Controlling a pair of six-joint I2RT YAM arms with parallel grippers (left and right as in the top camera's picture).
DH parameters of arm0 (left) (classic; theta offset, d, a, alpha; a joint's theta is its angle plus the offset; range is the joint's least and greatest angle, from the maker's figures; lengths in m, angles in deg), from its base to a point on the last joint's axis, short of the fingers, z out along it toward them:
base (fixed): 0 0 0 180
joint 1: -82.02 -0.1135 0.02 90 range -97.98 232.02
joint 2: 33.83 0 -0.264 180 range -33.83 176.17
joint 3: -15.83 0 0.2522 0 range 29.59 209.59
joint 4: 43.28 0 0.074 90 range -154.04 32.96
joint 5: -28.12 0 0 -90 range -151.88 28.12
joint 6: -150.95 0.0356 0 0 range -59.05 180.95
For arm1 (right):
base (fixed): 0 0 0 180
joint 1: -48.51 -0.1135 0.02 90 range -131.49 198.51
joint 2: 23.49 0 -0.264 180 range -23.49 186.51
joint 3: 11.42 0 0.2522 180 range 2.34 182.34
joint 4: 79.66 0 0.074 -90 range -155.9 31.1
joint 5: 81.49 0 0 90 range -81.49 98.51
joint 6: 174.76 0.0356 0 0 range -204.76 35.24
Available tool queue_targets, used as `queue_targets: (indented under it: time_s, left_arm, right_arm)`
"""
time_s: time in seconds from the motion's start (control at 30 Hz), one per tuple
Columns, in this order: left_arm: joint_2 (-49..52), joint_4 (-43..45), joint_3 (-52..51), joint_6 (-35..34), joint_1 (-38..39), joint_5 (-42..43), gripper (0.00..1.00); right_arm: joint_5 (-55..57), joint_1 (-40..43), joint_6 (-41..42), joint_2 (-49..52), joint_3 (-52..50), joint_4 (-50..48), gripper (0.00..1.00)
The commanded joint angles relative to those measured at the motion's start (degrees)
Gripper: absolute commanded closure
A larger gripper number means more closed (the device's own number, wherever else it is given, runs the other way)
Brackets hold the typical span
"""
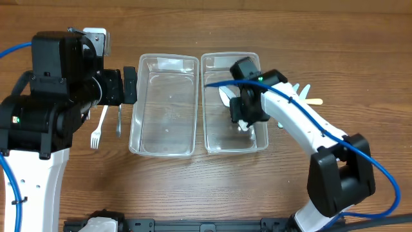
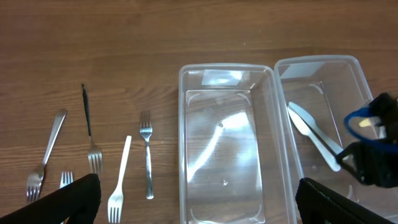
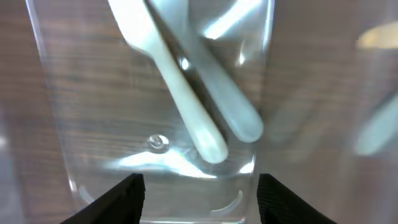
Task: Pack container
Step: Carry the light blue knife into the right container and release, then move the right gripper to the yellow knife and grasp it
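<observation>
Two clear plastic containers stand side by side: the left container (image 1: 165, 106) (image 2: 227, 149) is empty, the right container (image 1: 233, 138) (image 2: 323, 68) (image 3: 56, 124) holds two white plastic utensils (image 3: 186, 106) (image 2: 314, 134). My right gripper (image 1: 246, 116) (image 3: 200, 199) is open and empty, low over the right container above the utensils' handles. My left gripper (image 1: 129, 85) (image 2: 196, 199) is open and empty, high above the table, left of the left container. Several forks lie left of it: a white plastic fork (image 1: 98, 127) (image 2: 119, 180) and metal forks (image 2: 147, 155) (image 2: 90, 140).
More plastic utensils and a wooden stick (image 1: 308, 96) lie on the wooden table right of the right container, partly hidden by my right arm.
</observation>
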Motion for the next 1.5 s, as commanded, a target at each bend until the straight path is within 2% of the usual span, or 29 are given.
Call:
queue_targets:
  time_s: [0.0, 0.03, 0.1, 0.2, 0.23, 0.3, 0.4, 0.5, 0.53, 0.6, 0.73, 0.93, 1.47]
  left_arm:
    - [0.2, 0.2, 0.37, 0.72, -0.44, 0.63, 0.0]
    - [0.2, 0.2, 0.37, 0.7, -0.44, 0.63, 0.0]
    - [0.2, 0.2, 0.37, 0.7, -0.44, 0.66, 0.0]
    - [0.2, 0.09, 0.37, 0.7, -0.44, 0.66, 0.0]
    - [0.2, 0.02, 0.37, 0.7, -0.44, 0.66, 0.0]
    - [0.2, 0.0, 0.37, 0.7, -0.44, 0.66, 0.0]
    - [0.2, -0.11, 0.37, 0.7, -0.44, 0.66, 0.0]
    - [0.2, -0.22, 0.37, 0.7, -0.44, 0.66, 0.0]
    - [0.2, -0.22, 0.37, 0.7, -0.44, 0.66, 0.0]
    - [0.2, -0.22, 0.37, 0.7, -0.44, 0.66, 0.0]
    - [0.2, -0.22, 0.37, 0.7, -0.44, 0.66, 0.0]
    - [0.2, -0.15, 0.37, 0.7, -0.44, 0.63, 0.0]
    - [0.2, -0.13, 0.37, 0.7, -0.44, 0.63, 0.0]
  right_arm:
    - [5.25, 0.09, 5.09, -7.8, 11.45, 1.6, 0.4]
    - [5.97, 0.42, 5.51, -8.96, 14.62, 2.38, 0.4]
    - [8.81, 2.84, 10.34, -10.05, 20.7, 5.2, 0.31]
    - [8.41, 11.5, 21.0, -10.05, 26.53, 10.67, 0.28]
    - [6.69, 16.57, 25.77, -10.03, 26.82, 12.0, 0.22]
    - [-0.26, 24.41, 26.45, -9.68, 26.77, 10.8, 0.0]
    - [-12.33, 34.21, 26.43, -9.66, 26.77, 8.92, 0.0]
    - [-14.05, 40.04, 26.49, -9.62, 26.03, 8.57, 0.0]
    - [-12.13, 41.97, 29.22, -9.35, 25.44, 8.57, 0.0]
    - [-5.27, 44.04, 40.11, -6.69, 25.42, 15.19, 0.0]
    - [-6.21, 44.33, 40.61, 3.74, 25.42, 17.99, 0.0]
    - [-7.96, 44.26, 40.54, 14.36, 25.97, 15.76, 0.0]
    - [-8.35, 42.58, 40.83, 25.09, 26.03, 13.9, 0.0]
